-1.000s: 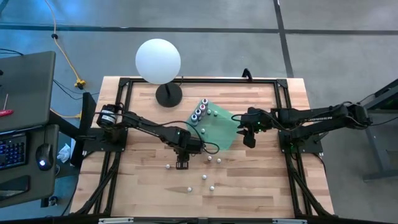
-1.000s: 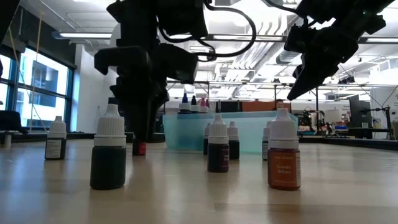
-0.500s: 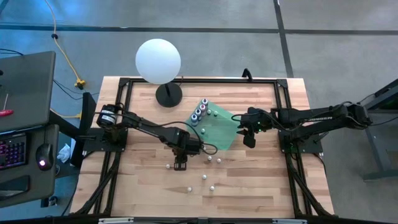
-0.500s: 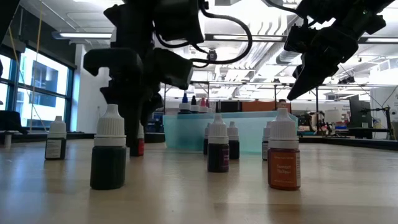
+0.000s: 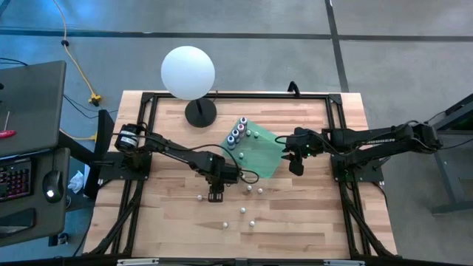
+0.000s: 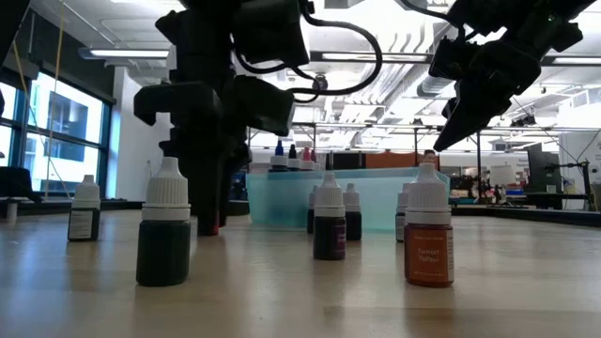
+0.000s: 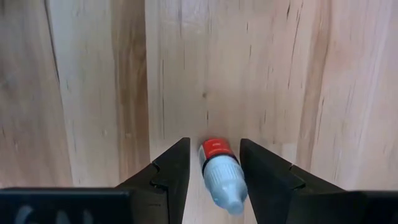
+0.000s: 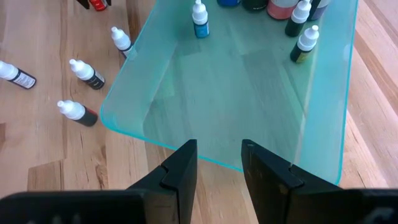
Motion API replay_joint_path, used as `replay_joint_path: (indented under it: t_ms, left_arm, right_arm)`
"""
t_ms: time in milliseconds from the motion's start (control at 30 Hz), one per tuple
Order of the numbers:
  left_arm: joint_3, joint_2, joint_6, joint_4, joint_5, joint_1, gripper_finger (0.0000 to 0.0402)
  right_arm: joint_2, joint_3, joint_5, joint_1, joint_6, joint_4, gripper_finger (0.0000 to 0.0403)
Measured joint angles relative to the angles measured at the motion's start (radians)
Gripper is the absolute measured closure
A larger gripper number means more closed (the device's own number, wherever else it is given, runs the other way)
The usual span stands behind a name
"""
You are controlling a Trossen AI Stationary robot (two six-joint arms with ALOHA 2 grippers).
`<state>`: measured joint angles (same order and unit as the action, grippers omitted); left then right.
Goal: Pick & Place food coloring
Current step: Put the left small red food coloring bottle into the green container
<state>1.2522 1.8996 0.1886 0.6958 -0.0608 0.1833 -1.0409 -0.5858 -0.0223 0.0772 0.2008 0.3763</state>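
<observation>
Wooden table (image 5: 310, 222); green tray (image 5: 255, 154) near centre. Left arm reaches across to mid-table, left gripper (image 7: 211, 163) pointing down, fingers narrowly apart around a red-labelled food coloring bottle (image 7: 220, 174) standing on the wood, contact unclear. Right gripper (image 8: 217, 163) hangs above the tray's edge, parted, holding nothing. Tray holds several bottles (image 8: 199, 15); others (image 5: 252, 222) stand loose on the table.

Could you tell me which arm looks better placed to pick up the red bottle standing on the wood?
The left. Its hand is open and already straddles the red bottle, one finger on each side. The right hand hovers open over the edge of the green tray, away from that bottle.
</observation>
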Motion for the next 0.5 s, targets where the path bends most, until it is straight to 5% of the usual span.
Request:
replay_joint_path:
  t_ms: [500]
  left_arm:
    - [0.012, 0.001, -0.017, 0.017, 0.014, -0.001, 0.0336]
  right_arm:
    - [0.0, 0.0, 0.0, 0.0, 0.0, 0.0, 0.0284]
